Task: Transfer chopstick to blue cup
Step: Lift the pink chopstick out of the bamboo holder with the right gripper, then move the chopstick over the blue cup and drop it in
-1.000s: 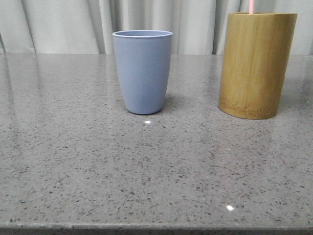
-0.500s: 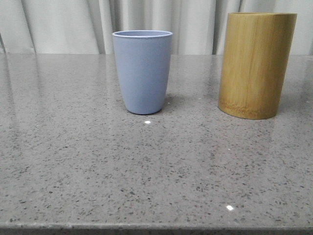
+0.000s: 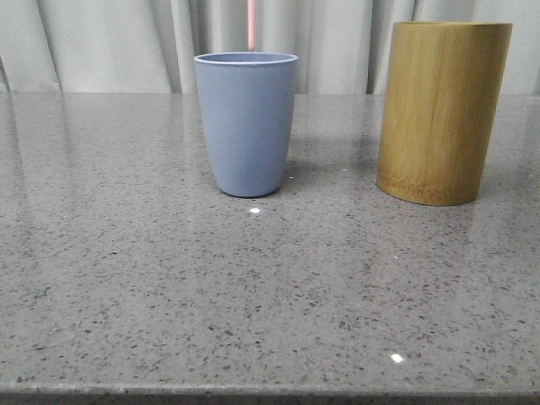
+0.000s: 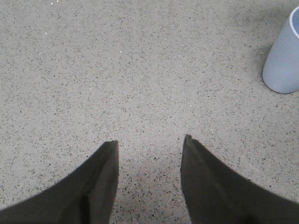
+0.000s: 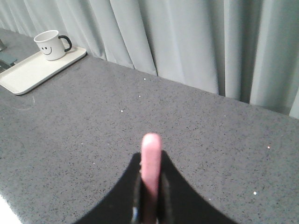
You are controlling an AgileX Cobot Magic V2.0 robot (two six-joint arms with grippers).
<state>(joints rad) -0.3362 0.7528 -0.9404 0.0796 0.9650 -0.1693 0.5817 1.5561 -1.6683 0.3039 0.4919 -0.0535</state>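
The blue cup stands upright on the grey table, left of the tall tan bamboo holder. A thin pale pink chopstick hangs straight down above the cup's rim, its upper part cut off by the frame's top edge. In the right wrist view my right gripper is shut on the pink chopstick, whose rounded end sticks out past the fingertips. My left gripper is open and empty over bare table, with the blue cup off to one side. Neither gripper shows in the front view.
A white tray with a smiley mug sits far off in the right wrist view. Pale curtains hang behind the table. The table's front edge runs along the bottom of the front view.
The pink chopstick stood in the bamboo holder a second ago, was out of view half a second ago, and now hangs over the blue cup.
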